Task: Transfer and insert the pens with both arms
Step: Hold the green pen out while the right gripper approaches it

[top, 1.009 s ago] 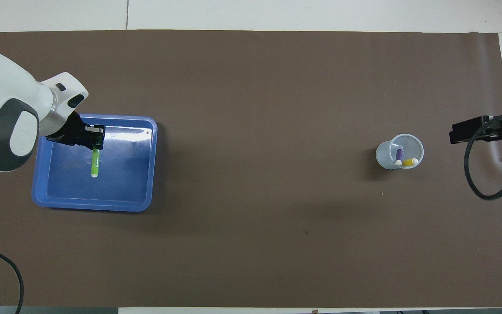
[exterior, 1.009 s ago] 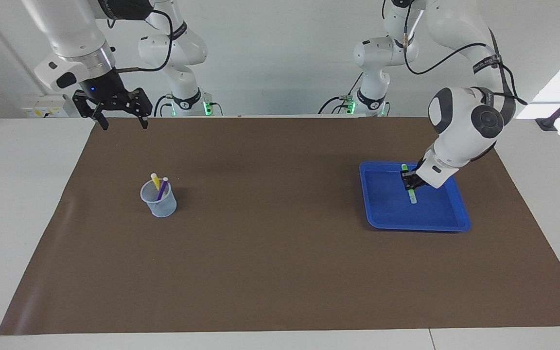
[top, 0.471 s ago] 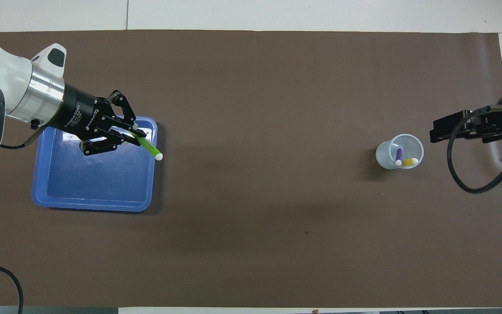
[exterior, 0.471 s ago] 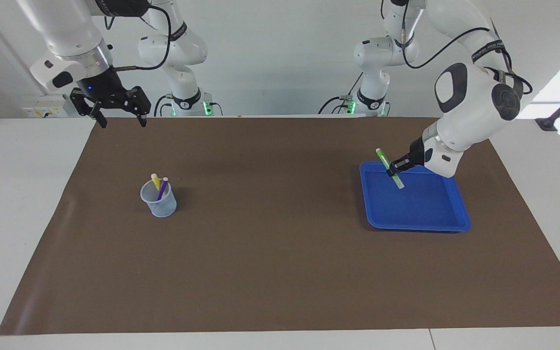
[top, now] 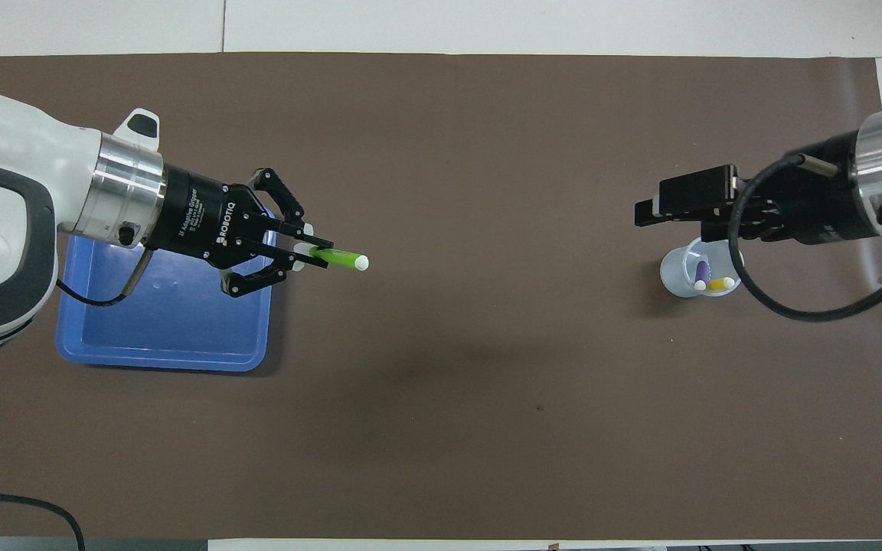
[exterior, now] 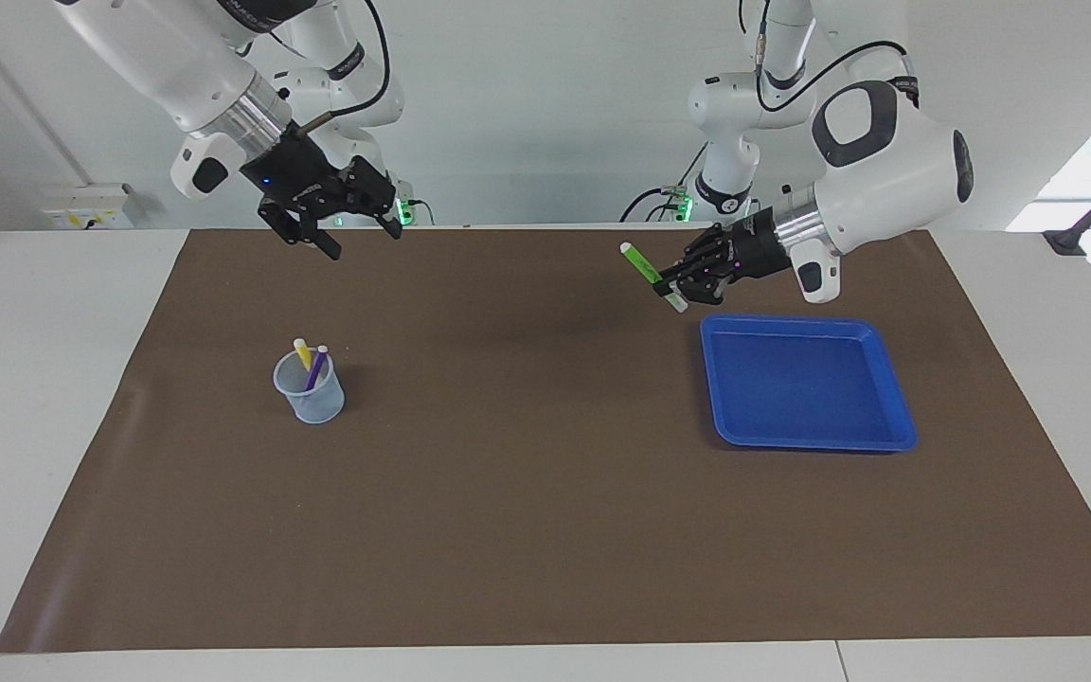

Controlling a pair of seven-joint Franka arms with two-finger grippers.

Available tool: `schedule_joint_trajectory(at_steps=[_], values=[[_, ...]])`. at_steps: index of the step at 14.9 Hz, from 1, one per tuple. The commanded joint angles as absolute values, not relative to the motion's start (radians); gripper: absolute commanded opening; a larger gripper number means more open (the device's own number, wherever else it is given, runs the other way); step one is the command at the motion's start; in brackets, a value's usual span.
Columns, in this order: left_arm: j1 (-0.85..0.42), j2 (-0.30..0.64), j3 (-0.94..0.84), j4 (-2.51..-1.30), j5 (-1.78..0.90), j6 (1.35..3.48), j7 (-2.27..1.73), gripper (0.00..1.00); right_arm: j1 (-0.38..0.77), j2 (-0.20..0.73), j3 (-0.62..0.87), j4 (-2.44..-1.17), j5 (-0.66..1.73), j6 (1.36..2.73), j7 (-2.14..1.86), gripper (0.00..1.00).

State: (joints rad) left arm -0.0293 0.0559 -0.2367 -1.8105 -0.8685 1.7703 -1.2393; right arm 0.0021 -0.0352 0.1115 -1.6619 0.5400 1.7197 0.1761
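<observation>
Green pen [top: 334, 260] | left gripper [top: 311, 255] | housing reads "ROBOTIQ"

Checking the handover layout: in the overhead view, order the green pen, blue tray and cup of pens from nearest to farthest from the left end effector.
1. Green pen: clamped in the shut left end effector.
2. Blue tray: just below it, at the left arm's end.
3. Cup: toward the right arm's end, under the open right end effector.
</observation>
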Motion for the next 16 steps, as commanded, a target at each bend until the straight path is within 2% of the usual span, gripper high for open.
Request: schedule_joint_trajectory(at_steps=[1,3,6,8,12,16], values=[[-0.06,-0.105,-0.23,-2.03,-1.023,1.914,-1.272,0.0,-0.005,-0.106,0.167,-1.784,0.649,1.848,0.251,1.0],[-0.128,-0.155,-0.23,-2.121,-1.071,2.044,-1.305,0.0,-0.005,-0.109,0.211,-1.799,0.686,1.917,0.288,1.0],[-0.221,-0.169,-0.232,-2.163,-1.095,2.173,-1.354,0.0,-0.005,-0.109,0.256,-1.807,0.732,1.951,0.314,1.0],[-0.229,-0.17,-0.23,-2.166,-1.149,2.18,-1.37,0.0,0.02,-0.12,0.282,-1.831,0.735,2.005,0.349,1.0],[-0.236,-0.17,-0.23,-2.158,-1.154,2.201,-1.445,0.0,0.127,-0.121,0.282,-1.908,0.733,2.199,0.403,1.0],[-0.232,-0.172,-0.23,-2.154,-1.163,2.21,-1.46,0.0,0.149,-0.139,0.285,-1.952,0.726,2.21,0.351,1.0]])
